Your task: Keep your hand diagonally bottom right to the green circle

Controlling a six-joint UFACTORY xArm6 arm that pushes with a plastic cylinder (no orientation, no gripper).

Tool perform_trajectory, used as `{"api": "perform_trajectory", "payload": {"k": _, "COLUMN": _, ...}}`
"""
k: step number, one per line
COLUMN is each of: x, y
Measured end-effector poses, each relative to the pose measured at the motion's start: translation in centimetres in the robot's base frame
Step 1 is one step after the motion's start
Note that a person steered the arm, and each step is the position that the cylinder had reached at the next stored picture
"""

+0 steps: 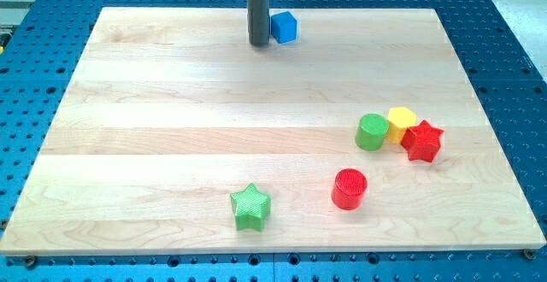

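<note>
The green circle stands on the wooden board at the view's right, touching a yellow block on its right. My tip is at the view's top centre, far up and left of the green circle. It sits just left of a blue cube, close to it or touching it.
A red star lies against the yellow block's right side. A red circle stands below the green circle. A green star lies near the view's bottom centre. The wooden board sits on a blue perforated table.
</note>
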State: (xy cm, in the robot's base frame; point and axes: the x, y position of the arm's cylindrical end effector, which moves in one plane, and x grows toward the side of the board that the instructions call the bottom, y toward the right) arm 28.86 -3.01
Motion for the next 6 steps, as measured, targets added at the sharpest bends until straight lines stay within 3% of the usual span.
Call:
{"api": "perform_trajectory", "payload": {"k": 1, "x": 2.2, "y": -0.1}}
{"api": "perform_trajectory", "payload": {"k": 3, "x": 4.9, "y": 20.0}}
{"api": "perform_trajectory", "payload": {"k": 4, "x": 6.1, "y": 23.6}}
{"api": "perform_trajectory", "payload": {"k": 6, "x": 19.3, "y": 32.4}}
